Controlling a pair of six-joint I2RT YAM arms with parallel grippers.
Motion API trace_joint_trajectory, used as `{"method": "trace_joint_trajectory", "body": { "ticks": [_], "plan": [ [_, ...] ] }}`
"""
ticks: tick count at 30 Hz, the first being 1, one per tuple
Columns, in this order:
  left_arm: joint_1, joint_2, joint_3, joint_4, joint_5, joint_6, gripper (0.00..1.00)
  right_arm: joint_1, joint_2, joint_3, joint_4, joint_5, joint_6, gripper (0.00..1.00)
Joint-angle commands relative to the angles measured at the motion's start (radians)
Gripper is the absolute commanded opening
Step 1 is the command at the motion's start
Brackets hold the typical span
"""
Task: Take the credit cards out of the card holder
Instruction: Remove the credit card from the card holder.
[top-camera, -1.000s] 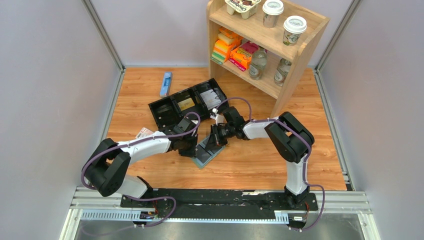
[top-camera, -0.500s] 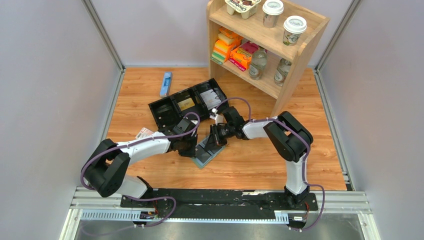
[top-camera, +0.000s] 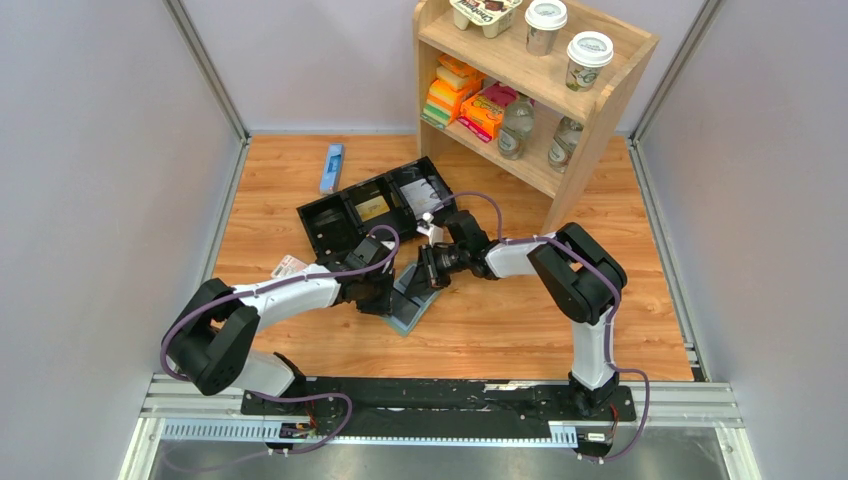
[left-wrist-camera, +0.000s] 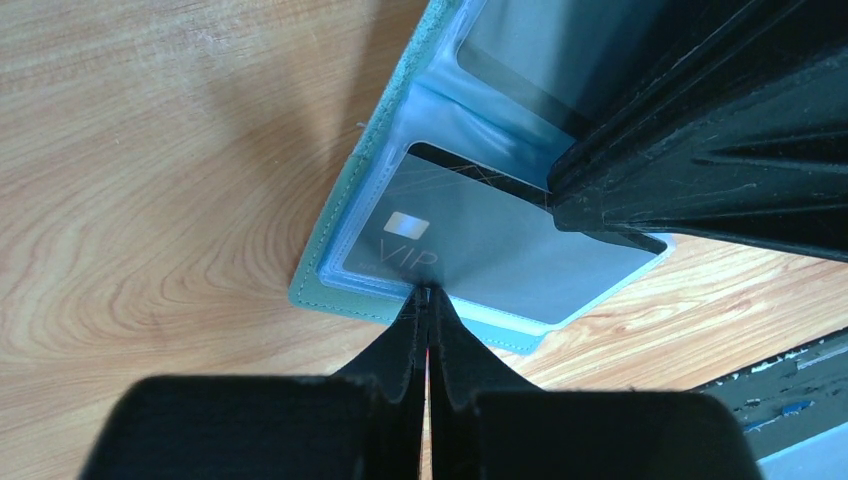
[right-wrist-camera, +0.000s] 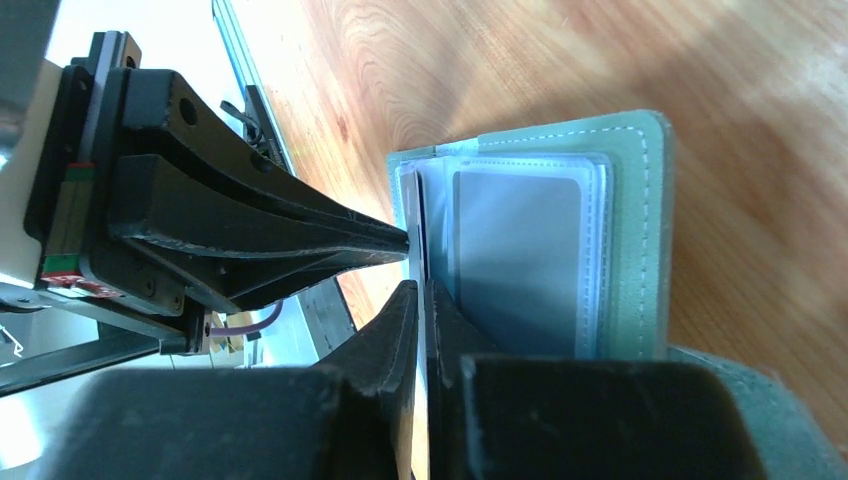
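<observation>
The grey-green card holder (top-camera: 409, 311) lies open on the wooden table. In the left wrist view its pale blue pocket panel (left-wrist-camera: 372, 205) holds a grey card marked VIP (left-wrist-camera: 470, 235). My left gripper (left-wrist-camera: 425, 293) is shut, its tips pinching the panel's lower edge. My right gripper (right-wrist-camera: 421, 290) is slightly open at the thin edge of that panel at the pocket mouth, where the card's end is. Its black fingers (left-wrist-camera: 700, 160) cover the card's far end. A second grey card (right-wrist-camera: 515, 260) sits in the flat half of the card holder (right-wrist-camera: 640, 240). Both grippers meet over the holder in the top view, left gripper (top-camera: 387, 296) and right gripper (top-camera: 431, 272).
A black three-compartment tray (top-camera: 330, 222) lies just behind the grippers. A pink-and-white packet (top-camera: 288, 266) lies by the left arm. A blue object (top-camera: 332, 167) lies far left. A wooden shelf (top-camera: 600, 110) with cups, bottles and boxes stands at the back right.
My right gripper has shifted slightly left and away, and the card holder has moved a little with it. The left gripper stays pinched on the holder.
</observation>
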Motion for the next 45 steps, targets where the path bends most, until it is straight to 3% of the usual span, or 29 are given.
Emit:
{"method": "trace_joint_trajectory", "body": {
  "ticks": [1,12,18,21,27,36,39,45],
  "plan": [
    [-0.01,0.028,-0.042,0.03,-0.017,-0.007,0.0,0.055,-0.02,0.019,0.071,-0.09,0.024,0.08],
    [-0.013,0.019,-0.045,0.03,-0.03,-0.001,0.0,0.087,0.048,0.088,-0.027,-0.084,-0.032,0.17],
    [-0.015,0.008,-0.045,0.023,-0.039,0.001,0.0,0.084,0.029,0.089,-0.07,-0.041,-0.056,0.0],
    [-0.015,-0.003,-0.048,0.012,-0.051,0.001,0.0,0.06,0.023,0.071,-0.075,-0.015,-0.047,0.0],
    [-0.015,-0.039,-0.056,-0.022,-0.085,0.005,0.08,-0.011,-0.016,-0.019,-0.042,0.022,-0.004,0.0],
    [-0.015,-0.058,-0.047,-0.025,-0.083,0.002,0.22,-0.017,-0.076,-0.062,-0.073,0.083,-0.016,0.0],
    [-0.015,-0.075,-0.036,-0.023,-0.085,-0.001,0.27,-0.017,-0.098,-0.041,-0.11,0.118,-0.047,0.07],
    [-0.015,-0.078,-0.008,-0.028,-0.085,0.004,0.28,-0.017,-0.127,0.007,-0.173,0.152,-0.091,0.18]
  ]
}}
